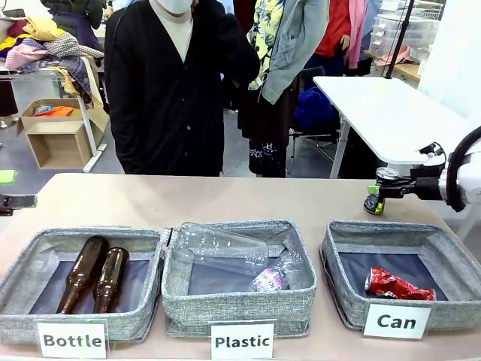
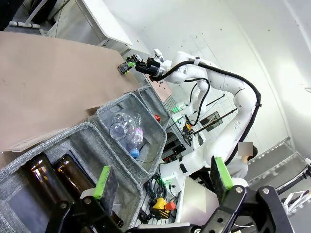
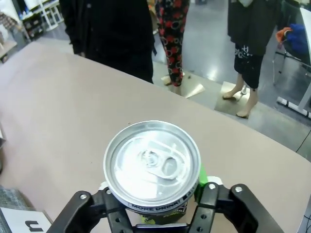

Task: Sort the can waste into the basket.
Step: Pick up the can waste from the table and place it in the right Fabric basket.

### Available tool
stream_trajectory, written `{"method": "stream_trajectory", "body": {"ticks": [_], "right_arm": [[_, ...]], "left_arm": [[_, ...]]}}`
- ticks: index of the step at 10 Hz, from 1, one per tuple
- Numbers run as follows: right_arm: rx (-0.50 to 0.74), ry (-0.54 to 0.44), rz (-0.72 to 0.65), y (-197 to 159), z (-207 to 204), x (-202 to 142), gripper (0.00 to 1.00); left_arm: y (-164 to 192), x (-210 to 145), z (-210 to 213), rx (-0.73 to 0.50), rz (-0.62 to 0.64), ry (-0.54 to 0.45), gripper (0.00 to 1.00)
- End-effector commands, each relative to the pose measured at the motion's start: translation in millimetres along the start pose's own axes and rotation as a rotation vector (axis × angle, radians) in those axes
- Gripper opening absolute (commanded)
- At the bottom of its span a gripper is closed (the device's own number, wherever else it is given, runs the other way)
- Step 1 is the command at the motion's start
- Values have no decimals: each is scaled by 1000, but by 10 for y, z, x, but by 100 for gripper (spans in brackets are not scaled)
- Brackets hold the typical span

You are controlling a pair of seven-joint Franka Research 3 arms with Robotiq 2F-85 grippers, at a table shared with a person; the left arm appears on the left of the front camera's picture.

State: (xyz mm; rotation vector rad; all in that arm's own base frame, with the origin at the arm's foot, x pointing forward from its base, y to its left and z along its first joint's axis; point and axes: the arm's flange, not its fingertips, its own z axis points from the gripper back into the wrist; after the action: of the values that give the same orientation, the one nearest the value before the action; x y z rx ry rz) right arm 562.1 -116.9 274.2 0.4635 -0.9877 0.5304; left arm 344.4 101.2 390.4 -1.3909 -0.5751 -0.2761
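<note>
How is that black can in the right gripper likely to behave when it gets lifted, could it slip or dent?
The black can looks dented already, so its thin metal may dent further under a hard squeeze. Its dented wall could slip or twist between the right gripper fingers. Its crushed middle suggests it is empty, so probably light.

Beyond the tan worktop, a grey floor stretches away. At far left an open cardboard box sits under a heap of mixed clothes. A white table stands at far right, with clear plastic storage bins behind it and a white wall alongside.
</note>
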Motion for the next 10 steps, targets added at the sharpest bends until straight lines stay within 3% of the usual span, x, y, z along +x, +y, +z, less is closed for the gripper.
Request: {"method": "stream_trajectory", "body": {"ticks": [1, 6, 9, 10], "right_arm": [[32, -8, 18, -8, 9, -7, 0], [65, -31, 27, 39, 157, 191, 0], [38, 8, 58, 288, 586, 752, 0], [36, 76, 78, 444, 768, 953, 0]], "left_arm": [[-21, -16, -16, 7, -14, -4, 100], [-21, -16, -16, 7, -14, -4, 100], [-21, -16, -16, 7, -14, -4, 100], [-21, -16, -16, 7, -14, -4, 100]]}}
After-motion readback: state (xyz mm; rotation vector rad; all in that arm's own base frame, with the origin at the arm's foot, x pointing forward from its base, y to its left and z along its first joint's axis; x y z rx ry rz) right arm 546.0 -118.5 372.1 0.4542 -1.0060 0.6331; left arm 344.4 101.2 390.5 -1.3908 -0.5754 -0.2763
